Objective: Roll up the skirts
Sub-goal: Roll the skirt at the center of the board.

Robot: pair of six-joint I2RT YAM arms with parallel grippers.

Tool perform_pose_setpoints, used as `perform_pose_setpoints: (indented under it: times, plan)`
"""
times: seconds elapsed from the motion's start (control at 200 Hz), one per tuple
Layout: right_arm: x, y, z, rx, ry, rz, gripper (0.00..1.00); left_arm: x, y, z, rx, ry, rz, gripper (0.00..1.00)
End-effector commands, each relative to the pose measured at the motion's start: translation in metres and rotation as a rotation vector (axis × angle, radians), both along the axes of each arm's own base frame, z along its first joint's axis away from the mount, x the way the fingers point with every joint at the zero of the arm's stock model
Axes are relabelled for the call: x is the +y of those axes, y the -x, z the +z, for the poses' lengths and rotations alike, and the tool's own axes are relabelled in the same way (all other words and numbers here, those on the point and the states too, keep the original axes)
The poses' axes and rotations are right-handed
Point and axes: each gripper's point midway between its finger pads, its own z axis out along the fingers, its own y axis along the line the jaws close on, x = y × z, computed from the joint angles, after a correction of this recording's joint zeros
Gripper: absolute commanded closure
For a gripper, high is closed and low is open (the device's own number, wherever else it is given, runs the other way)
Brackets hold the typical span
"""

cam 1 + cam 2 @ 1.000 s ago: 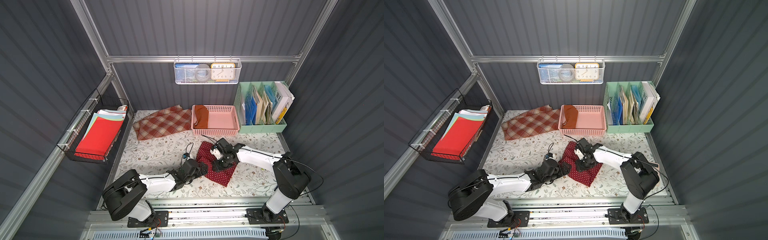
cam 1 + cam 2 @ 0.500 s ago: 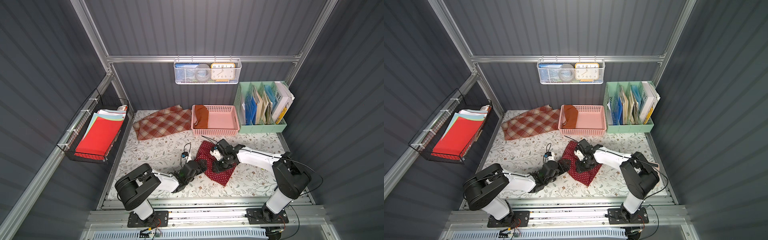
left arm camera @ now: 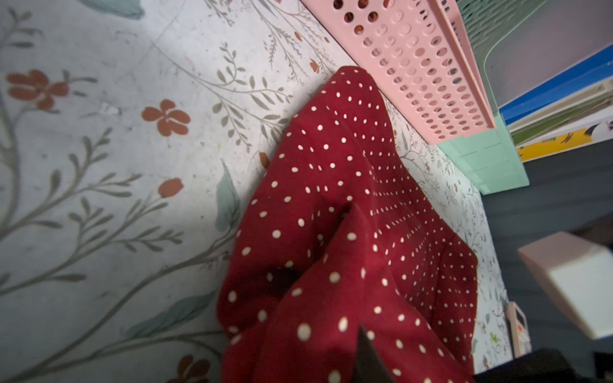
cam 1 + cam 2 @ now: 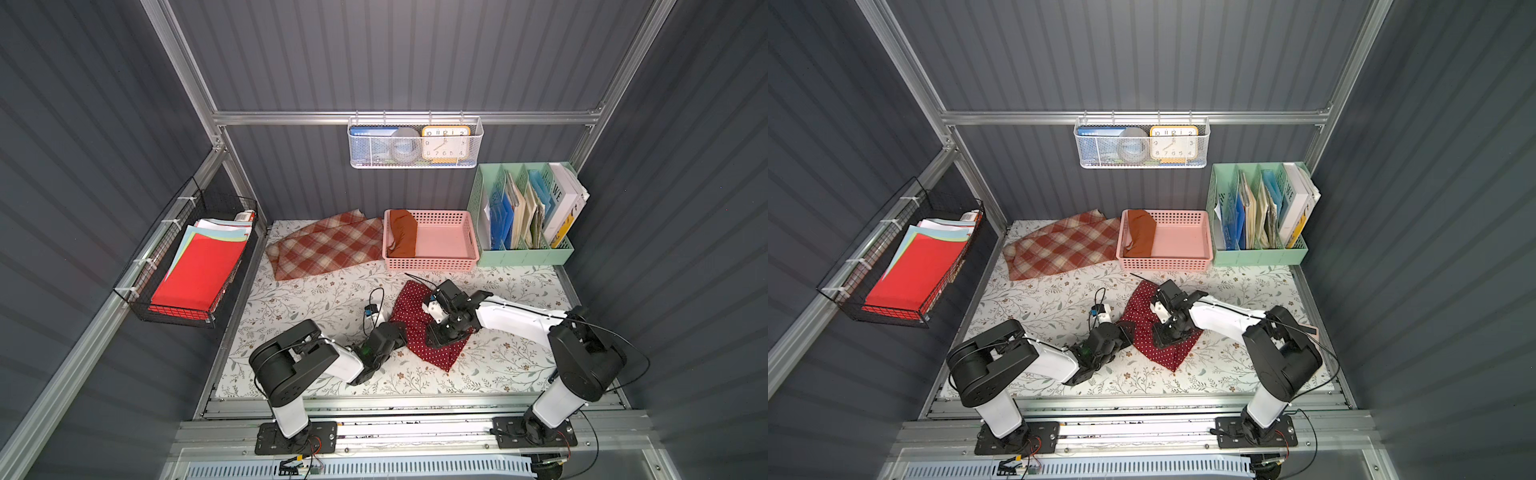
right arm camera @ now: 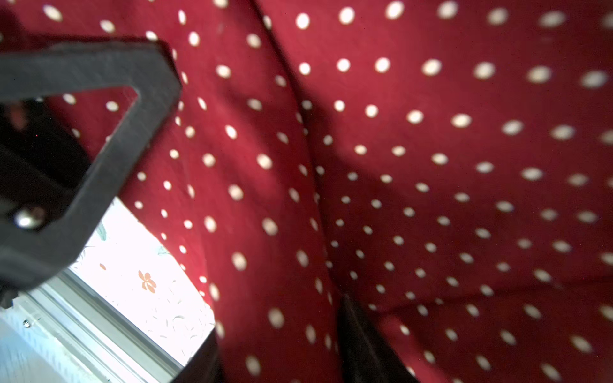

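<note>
The dark red polka-dot skirt [image 4: 432, 353] [image 4: 1163, 353] lies crumpled mid-table. My left gripper [image 4: 400, 330] [image 4: 1126, 328] is at its left edge, shut on a raised bunch of the cloth. In the left wrist view only one dark fingertip [image 3: 368, 358] shows, the rest is under the skirt [image 3: 331, 172]. My right gripper [image 4: 441, 332] [image 5: 282, 351] sits on the skirt's middle with cloth filling the gap between its fingers [image 5: 361, 341]. The plaid skirt [image 4: 328, 249] lies flat at the back left. The rust-orange skirt [image 4: 402, 232] rests in the pink basket [image 4: 432, 264].
A green file holder [image 4: 523, 253] with books stands at the back right beside the basket. A black wire basket [image 4: 141, 303] of red paper hangs on the left wall. A white mesh basket [image 4: 415, 164] with a clock hangs on the back wall. The front rail [image 4: 415, 405] borders the table.
My left gripper has closed from wide open onto the polka-dot skirt's left edge, and the left arm's elbow has lifted. The right gripper has stayed on the skirt.
</note>
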Motion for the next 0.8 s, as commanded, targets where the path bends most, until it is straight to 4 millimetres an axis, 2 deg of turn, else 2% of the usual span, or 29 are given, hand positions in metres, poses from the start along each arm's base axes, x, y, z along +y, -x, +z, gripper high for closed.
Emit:
perform_pose_setpoints:
  times: [0.0, 0.11, 0.205, 0.34, 0.405, 0.515, 0.65, 0.735, 0.795]
  plan:
    - [-0.017, 0.002, 0.010, -0.036, 0.046, -0.042, 0.47, 0.010, 0.003, -0.011, 0.032, -0.111, -0.007, 1.00]
    - [-0.024, 0.000, 0.023, -0.084, 0.053, -0.069, 0.45, 0.007, 0.006, -0.005, 0.041, -0.101, -0.029, 1.00]
    - [-0.027, 0.003, 0.022, -0.076, 0.054, -0.085, 0.48, 0.008, 0.013, -0.003, 0.052, -0.095, -0.039, 1.00]
    - [0.000, 0.018, 0.015, 0.011, -0.098, -0.046, 0.59, 0.010, 0.019, -0.007, 0.080, -0.101, -0.039, 1.00]
    - [0.002, 0.021, 0.008, 0.041, -0.095, -0.046, 0.59, 0.010, 0.020, -0.009, 0.088, -0.092, -0.041, 1.00]
    - [0.000, 0.023, 0.000, 0.053, -0.079, -0.041, 0.50, 0.005, 0.020, -0.008, 0.090, -0.078, -0.055, 1.00]
    - [0.008, 0.029, -0.001, 0.044, -0.088, -0.009, 0.43, 0.001, 0.020, -0.009, 0.097, -0.077, -0.066, 1.00]
    - [0.011, 0.033, -0.009, 0.055, -0.058, 0.009, 0.42, -0.001, 0.020, -0.011, 0.106, -0.076, -0.074, 0.92]
    - [0.013, 0.034, -0.017, 0.064, -0.032, 0.018, 0.47, -0.002, 0.021, -0.012, 0.114, -0.067, -0.075, 0.83]
